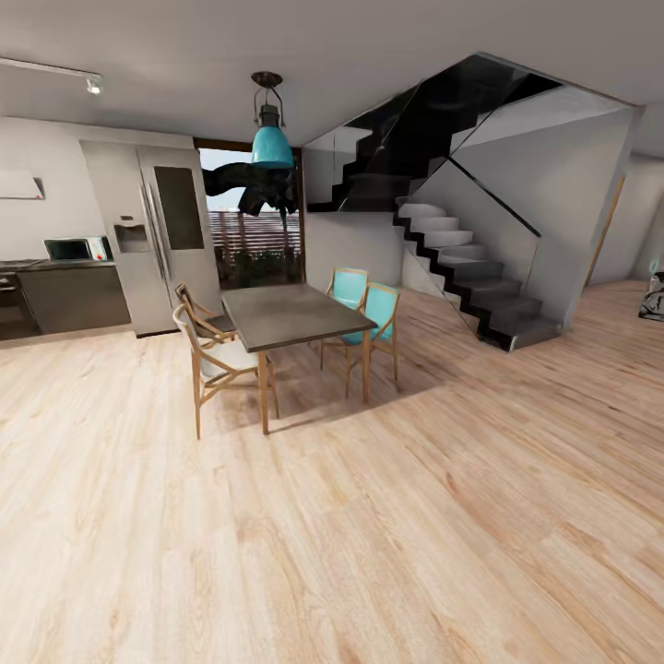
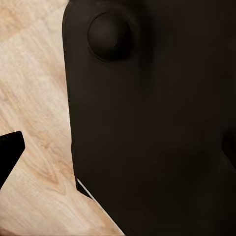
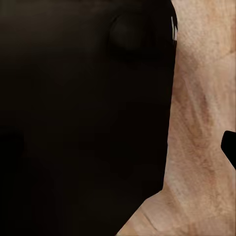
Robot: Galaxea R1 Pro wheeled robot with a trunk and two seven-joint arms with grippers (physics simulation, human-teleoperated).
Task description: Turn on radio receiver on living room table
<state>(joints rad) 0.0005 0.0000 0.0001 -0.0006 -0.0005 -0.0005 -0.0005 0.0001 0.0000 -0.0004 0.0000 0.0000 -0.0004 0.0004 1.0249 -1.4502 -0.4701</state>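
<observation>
The radio receiver, the glossy grey low table and the living room are out of view. The head view looks into the kitchen-dining area. In the left wrist view my left gripper [image 2: 118, 152] hangs over the wood floor beside the robot's dark body, with one black fingertip [image 2: 10, 152] at the frame edge. My right gripper [image 3: 123, 147] sits the same way, with its fingertip [image 3: 230, 147] at the opposite edge. Both pairs of fingers stand wide apart with nothing between them.
A dark-topped dining table [image 1: 290, 318] with wooden chairs [image 1: 217, 360] and teal chairs [image 1: 369, 309] stands ahead. Behind it are a steel fridge [image 1: 157, 240], a kitchen counter [image 1: 65, 290] and a window. A dark staircase [image 1: 461, 267] rises at the right. Light wood floor [image 1: 369, 535] spreads in front.
</observation>
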